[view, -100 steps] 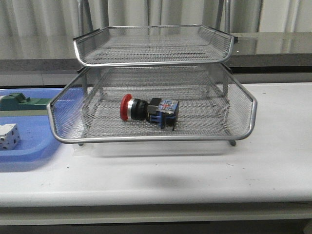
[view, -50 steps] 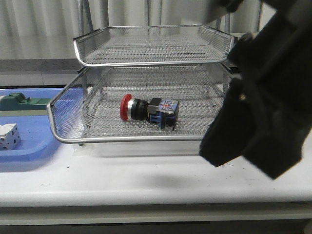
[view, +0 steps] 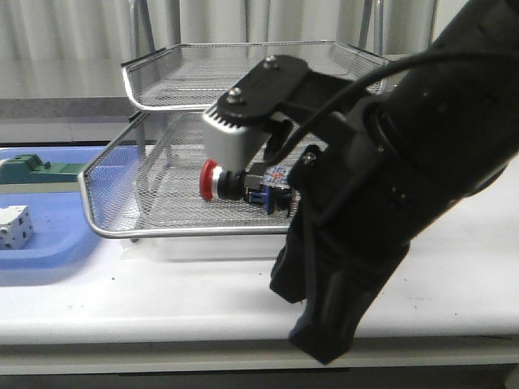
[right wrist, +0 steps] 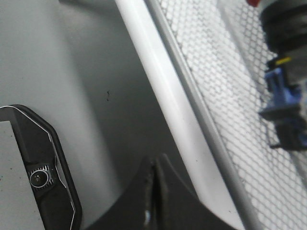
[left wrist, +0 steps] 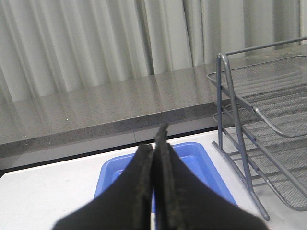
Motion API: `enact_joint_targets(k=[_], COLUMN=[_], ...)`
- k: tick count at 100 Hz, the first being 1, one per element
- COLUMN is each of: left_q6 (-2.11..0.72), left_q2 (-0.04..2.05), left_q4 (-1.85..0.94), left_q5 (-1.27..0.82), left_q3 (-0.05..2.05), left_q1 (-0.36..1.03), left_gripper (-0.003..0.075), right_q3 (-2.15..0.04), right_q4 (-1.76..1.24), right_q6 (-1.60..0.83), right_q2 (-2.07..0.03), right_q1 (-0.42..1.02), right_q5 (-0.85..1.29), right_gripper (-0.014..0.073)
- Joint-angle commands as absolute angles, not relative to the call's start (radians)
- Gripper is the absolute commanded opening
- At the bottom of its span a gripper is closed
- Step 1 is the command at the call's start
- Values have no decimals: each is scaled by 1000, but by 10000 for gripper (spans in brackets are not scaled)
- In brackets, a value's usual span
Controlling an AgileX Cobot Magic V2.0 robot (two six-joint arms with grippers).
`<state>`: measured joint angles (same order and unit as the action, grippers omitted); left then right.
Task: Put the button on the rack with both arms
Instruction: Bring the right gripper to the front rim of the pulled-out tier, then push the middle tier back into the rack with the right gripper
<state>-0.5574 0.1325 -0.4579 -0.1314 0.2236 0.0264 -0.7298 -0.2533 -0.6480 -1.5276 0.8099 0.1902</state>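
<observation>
While the right arm (view: 389, 203) fills the right half of the front view, the button (view: 247, 182) lies on its side in the lower tray of the rack (view: 243, 154), red head pointing left, rear block to the right. Rack stands on a white table (view: 162, 300). Blue tray (view: 49, 235) sits just left of the rack, holding a white block (view: 15, 226) and a green block (view: 36, 172). Behind the table: grey stone-look ledge (left wrist: 96, 110) and pale pleated curtains (left wrist: 96, 43). Left gripper (left wrist: 153, 153) has its fingers pressed together, holding nothing, held level short of the blue tray. Right gripper (right wrist: 152, 191) also closed, empty, over the table edge just outside the rack's rim; button blurry behind the mesh in that view.
</observation>
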Motion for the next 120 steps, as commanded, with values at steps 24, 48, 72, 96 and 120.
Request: enact_joint_targets(k=[24,48,72,96,120], left_q6=[-548,-548,-548,-548,-548], left_q2=[141,141,141,141,141], left_q4=[-473,-473,-473,-473,-473], left_q5=[-55,-55,-55,-55,-55], left_q3=[250,250,250,250,250], left_q1=[24,24,24,24,24], left_gripper=[-20,-20,-20,-20,-20], right_q3=[-761,-761,-763,-781,-851], right_q4=[-224,-211,-211,-211,-211], right_q6=[-660,-691,-718,-718,-718], right_q2=[-1557,-1557,-1568,-1568,-1568], right_q1=[825,811,732,647,557], right_q5=[22,-69,-113,-148,-128], right_gripper=[-57,-57,-57,-57,-57])
